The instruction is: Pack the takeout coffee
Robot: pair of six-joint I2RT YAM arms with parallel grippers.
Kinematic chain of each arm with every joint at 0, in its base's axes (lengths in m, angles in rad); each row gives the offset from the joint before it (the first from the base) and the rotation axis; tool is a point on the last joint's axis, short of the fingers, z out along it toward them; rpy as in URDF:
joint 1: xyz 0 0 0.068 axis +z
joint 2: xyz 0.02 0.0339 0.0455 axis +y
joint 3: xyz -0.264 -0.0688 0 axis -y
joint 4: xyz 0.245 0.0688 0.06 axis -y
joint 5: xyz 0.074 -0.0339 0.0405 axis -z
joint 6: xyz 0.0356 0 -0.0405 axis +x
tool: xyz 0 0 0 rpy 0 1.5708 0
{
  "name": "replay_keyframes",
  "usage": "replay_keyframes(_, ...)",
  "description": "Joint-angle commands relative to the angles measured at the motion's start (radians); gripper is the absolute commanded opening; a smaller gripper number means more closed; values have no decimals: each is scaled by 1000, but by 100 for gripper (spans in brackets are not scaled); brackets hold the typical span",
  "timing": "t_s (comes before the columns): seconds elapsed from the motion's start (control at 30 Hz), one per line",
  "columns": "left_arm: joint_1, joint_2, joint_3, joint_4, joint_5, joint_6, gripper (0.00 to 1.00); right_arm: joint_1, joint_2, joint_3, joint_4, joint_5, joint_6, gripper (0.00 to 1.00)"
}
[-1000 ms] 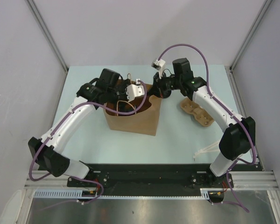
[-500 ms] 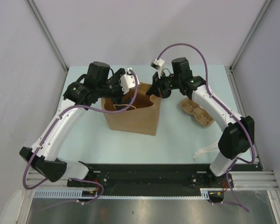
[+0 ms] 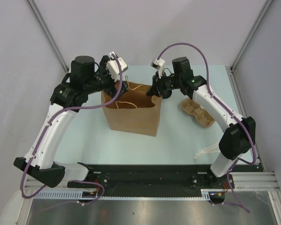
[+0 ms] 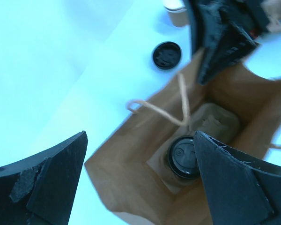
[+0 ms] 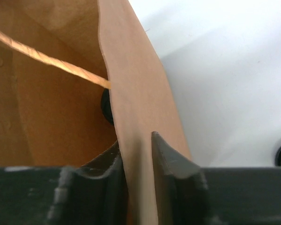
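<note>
Left wrist view: left gripper (image 4: 140,136) jaws wide apart, hovering above paper bag (image 4: 129,187). Unlidded takeout coffee (image 4: 176,16) stands on table (image 4: 61,70) outside bag, near loose black lid (image 4: 167,55). Right wrist view: right gripper (image 5: 136,140) fingers straddle bag wall; pinching or slack, cannot tell.
</note>
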Motion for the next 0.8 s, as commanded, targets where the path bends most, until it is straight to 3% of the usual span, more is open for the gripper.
replay_keyframes(0.0, 50, -8, 86, 56, -28, -136, 100, 6, 0, 69, -28, 9, -21, 34)
replay_keyframes(0.17, 125, 18, 146, 44, 0, -229, 100, 7, 1, 121, -54, 12, -35, 56)
replay_keyframes(0.33, 195, 50, 224, 13, 32, -299, 99, 9, -12, 198, -77, 4, -46, 69)
replay_keyframes(0.53, 291, 82, 279, -17, 60, -377, 100, 7, -61, 252, -95, 15, -49, 95)
replay_keyframes(0.77, 521, 188, 393, -135, 219, -479, 99, -58, -153, 273, -51, 119, 56, 100)
